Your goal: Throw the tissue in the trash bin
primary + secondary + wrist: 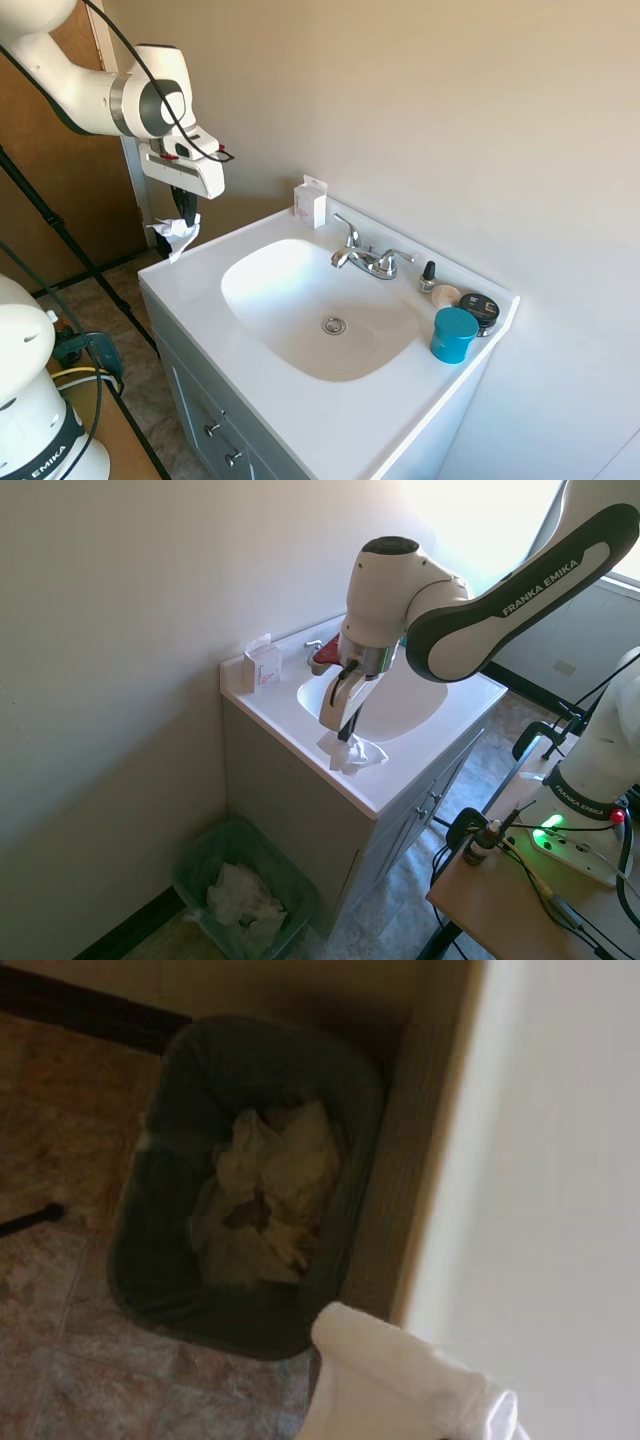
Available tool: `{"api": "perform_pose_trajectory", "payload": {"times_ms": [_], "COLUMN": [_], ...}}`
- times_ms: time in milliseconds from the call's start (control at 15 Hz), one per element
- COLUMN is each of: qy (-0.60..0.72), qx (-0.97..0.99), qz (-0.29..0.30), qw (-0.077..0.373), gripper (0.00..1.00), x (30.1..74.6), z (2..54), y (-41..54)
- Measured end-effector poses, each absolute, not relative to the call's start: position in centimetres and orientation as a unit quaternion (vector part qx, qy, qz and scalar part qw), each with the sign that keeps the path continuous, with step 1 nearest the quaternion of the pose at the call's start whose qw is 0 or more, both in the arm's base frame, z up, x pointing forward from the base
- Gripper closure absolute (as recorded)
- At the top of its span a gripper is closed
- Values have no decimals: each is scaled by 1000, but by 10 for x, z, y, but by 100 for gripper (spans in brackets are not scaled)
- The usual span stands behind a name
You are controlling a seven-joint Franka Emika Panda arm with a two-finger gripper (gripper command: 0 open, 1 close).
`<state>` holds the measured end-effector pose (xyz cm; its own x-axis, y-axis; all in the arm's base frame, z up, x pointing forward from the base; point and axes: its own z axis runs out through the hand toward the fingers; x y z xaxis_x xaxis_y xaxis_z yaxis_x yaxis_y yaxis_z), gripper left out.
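One tissue (177, 235), one trash bin (200, 855), one white box (310, 201), one faucet (365, 258), one teal jar (454, 334), one small bottle (428, 275).

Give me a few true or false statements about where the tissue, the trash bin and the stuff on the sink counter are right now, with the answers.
1. The gripper holds the tissue by the vanity's edge. True.
2. The trash bin is empty. False: crumpled paper already lies in it.
3. The bin stands on the floor beside the vanity. True.
4. The small white box lies inside the sink basin. False: it stands upright on the counter by the wall.
5. The teal jar sits on the counter near the faucet. True.
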<state>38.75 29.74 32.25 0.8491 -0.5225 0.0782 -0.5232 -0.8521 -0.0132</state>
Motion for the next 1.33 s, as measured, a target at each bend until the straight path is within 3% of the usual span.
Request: {"api": "perform_pose_trajectory", "payload": {"times_ms": [467,933,1000,1333], "qy": [-233,-240,-241,-238], "qx": [972,970,969,969], "qz": [28,-8,-17,-33], "qw": [17,43,48,56], "gripper": [100,100,0,0], "x": [442,509,511,515], "z": [284,200,190,181], "y": [396,435,439,444]}}
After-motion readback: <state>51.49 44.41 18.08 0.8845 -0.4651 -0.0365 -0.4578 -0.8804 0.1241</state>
